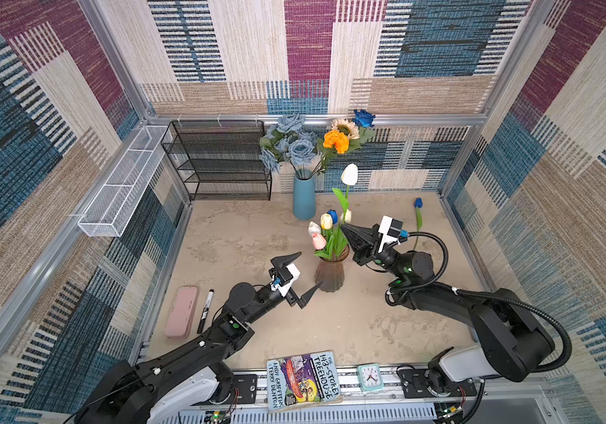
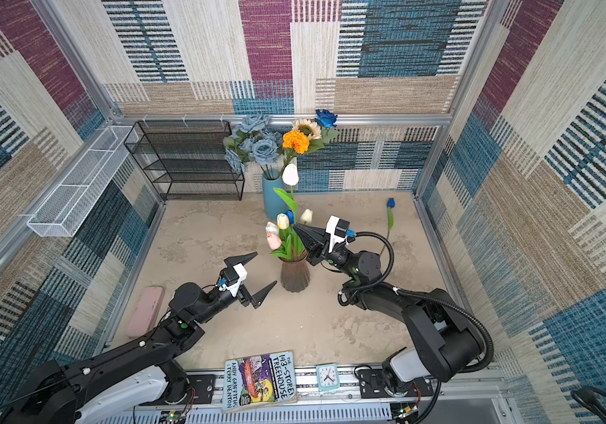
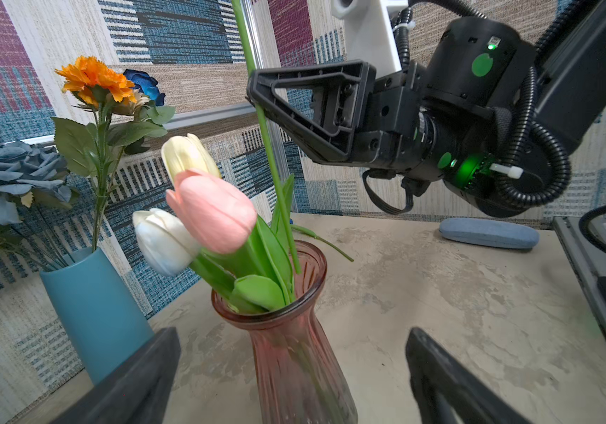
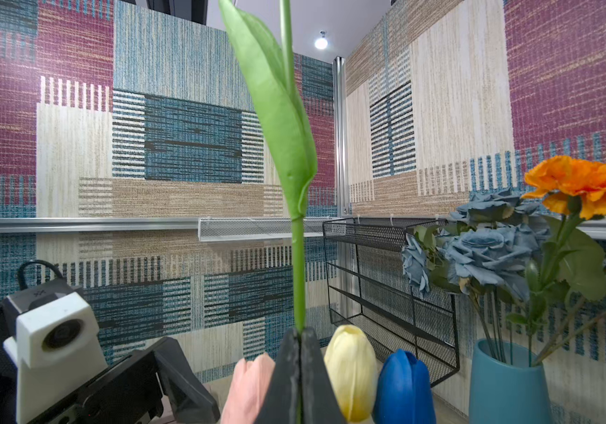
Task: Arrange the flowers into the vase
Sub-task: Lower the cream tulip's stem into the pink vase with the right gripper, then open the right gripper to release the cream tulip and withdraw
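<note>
Pinching the white tulip (image 1: 349, 174) by its long green stem, the right pincer (image 1: 343, 228) stands it in the pink vase (image 1: 331, 275); the left pincer (image 1: 310, 268) is spread wide.

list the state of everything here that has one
right end effector, shut on tall white tulip stem
left end effector, open, empty
tall white tulip, upright, stem tip inside pink vase
pink vase, upright, holding tulips
blue vase, upright, full of flowers
loose blue tulip, lying on table
book, closed

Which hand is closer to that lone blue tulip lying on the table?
Right. The right hand holds the white tulip above the pink vase, toward the lone blue tulip; the left hand, open, is on the vase's left side.
</note>
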Robot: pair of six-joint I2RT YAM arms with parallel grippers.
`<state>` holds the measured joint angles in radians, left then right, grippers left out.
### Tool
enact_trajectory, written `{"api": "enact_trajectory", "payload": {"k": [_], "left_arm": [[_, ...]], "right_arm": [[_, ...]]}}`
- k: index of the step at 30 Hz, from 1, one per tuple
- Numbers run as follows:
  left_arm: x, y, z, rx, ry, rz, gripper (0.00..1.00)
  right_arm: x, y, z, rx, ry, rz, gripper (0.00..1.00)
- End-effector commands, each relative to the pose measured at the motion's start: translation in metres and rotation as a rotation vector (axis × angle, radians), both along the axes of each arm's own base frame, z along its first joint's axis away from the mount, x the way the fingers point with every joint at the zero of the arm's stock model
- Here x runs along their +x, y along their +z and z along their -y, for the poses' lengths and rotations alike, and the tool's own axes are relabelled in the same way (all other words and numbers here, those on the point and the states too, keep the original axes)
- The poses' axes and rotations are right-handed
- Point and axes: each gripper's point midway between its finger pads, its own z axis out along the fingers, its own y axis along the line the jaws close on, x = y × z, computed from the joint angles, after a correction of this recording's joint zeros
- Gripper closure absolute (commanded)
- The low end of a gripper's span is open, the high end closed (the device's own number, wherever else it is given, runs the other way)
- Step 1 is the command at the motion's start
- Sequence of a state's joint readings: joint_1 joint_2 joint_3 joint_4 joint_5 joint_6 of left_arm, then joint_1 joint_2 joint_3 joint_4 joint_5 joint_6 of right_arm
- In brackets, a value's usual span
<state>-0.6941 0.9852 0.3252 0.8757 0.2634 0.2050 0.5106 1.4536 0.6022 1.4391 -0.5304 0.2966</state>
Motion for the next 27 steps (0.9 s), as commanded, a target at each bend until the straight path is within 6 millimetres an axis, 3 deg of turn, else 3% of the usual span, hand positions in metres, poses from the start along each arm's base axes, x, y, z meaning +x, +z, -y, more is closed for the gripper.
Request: {"api": "enact_trajectory", "payload": {"k": [1,13,19,27], "left_arm": [[0.002,0.004,-0.002,-0.018,0.017,0.005,0.01],[0.006,0.0,0.003,-0.009,0.008,-0.001,0.01],[0.006,-0.001,0.001,-0.01,0.013,-0.001,0.01],[0.005,-0.001,0.001,-0.01,0.013,0.0,0.01]], "right_arm": [[-0.009,0.008,0.005,0.021,-0.036,0.093,1.0],[0.001,-0.045,-0.006,-0.102,-0.065,0.007,0.97],[0.003,-0.049,-0.004,-0.12,-0.097,-0.001,0.68],[0.001,-0.039,0.003,-0.128,-0.141,0.016,0.55]]}}
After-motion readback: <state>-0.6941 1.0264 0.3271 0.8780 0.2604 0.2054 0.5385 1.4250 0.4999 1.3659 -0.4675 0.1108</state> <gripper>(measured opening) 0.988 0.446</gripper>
